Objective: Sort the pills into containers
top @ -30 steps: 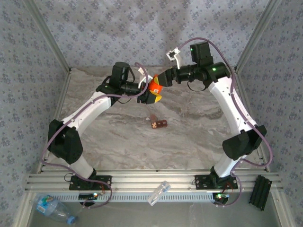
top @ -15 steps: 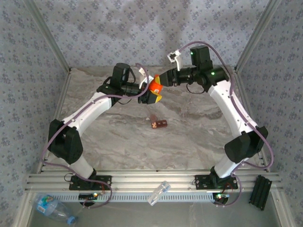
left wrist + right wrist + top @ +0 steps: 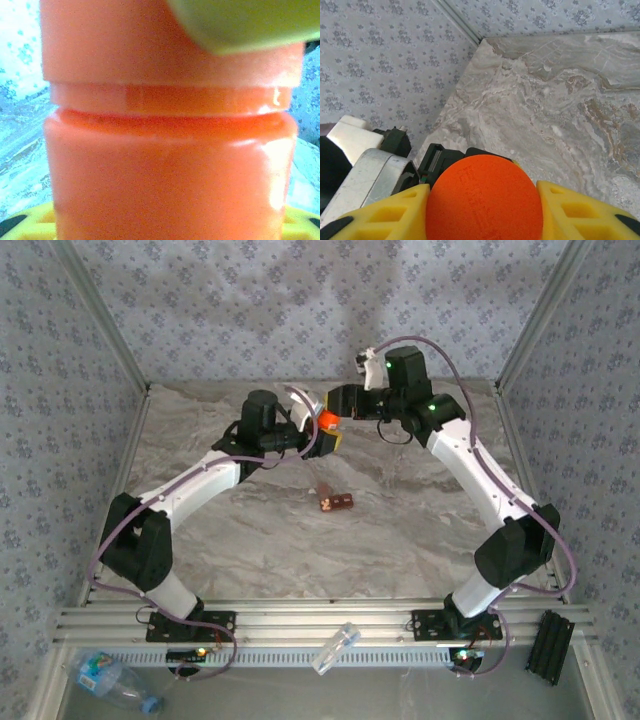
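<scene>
We see the pill bottle (image 3: 326, 418) held above the marble table (image 3: 420, 530) near its back edge, where both arms meet. The left gripper (image 3: 329, 436) is partly closed around the bottle's body, yellow fingers against it. The right gripper (image 3: 339, 408) clasps the cap (image 3: 484, 200) from either side, fingers touching it. Patterned walls (image 3: 250, 310) close in behind and at both sides. The tabletop nearer us lies open save for a small brown object (image 3: 335, 502). The cap bears faint raised lettering we cannot read. The bottle is opaque, so we cannot tell its contents. A water bottle (image 3: 105, 674) with a blue label, too small to read, lies beyond the near rail, left.
</scene>
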{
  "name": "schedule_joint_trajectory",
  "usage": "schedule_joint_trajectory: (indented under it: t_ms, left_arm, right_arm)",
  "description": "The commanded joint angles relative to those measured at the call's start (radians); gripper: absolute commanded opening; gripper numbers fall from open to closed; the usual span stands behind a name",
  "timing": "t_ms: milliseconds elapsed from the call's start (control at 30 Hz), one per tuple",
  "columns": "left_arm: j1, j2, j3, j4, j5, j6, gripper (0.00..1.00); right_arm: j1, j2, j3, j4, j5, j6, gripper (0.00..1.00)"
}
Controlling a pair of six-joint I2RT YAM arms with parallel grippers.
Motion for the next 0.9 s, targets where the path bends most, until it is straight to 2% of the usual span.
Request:
schedule_joint_trajectory:
  t_ms: [0, 67, 133, 233, 400, 600, 867]
  left_arm:
    - [-0.04, -0.045, 0.022, 0.116, -0.029, 0.029, 0.0]
    - [-0.031, -0.044, 0.028, 0.107, -0.016, 0.028, 0.0]
    - [-0.021, -0.043, 0.034, 0.096, 0.009, 0.029, 0.0]
    - [-0.007, -0.043, 0.051, 0.076, 0.068, 0.038, 0.0]
    - [0.011, -0.043, 0.079, 0.034, 0.224, 0.055, 0.0]
    - [0.015, -0.021, 0.165, -0.133, 0.37, 0.109, 0.0]
    - [0.015, -0.004, 0.21, -0.234, 0.426, 0.149, 0.0]
  right_arm:
    - [-0.012, -0.032, -0.031, 0.046, -0.043, 0.072, 0.65]
    - [-0.061, -0.086, -0.085, 0.137, -0.111, 0.076, 0.76]
    - [-0.109, -0.137, -0.141, 0.239, -0.205, 0.093, 0.83]
    - [-0.156, -0.19, -0.162, 0.238, -0.285, 0.048, 0.86]
    - [-0.195, -0.208, -0.127, 0.138, -0.349, -0.047, 0.86]
    - [-0.197, -0.161, -0.009, -0.098, -0.367, -0.257, 0.83]
    - [-0.171, -0.102, 0.068, -0.185, -0.384, -0.308, 0.79]
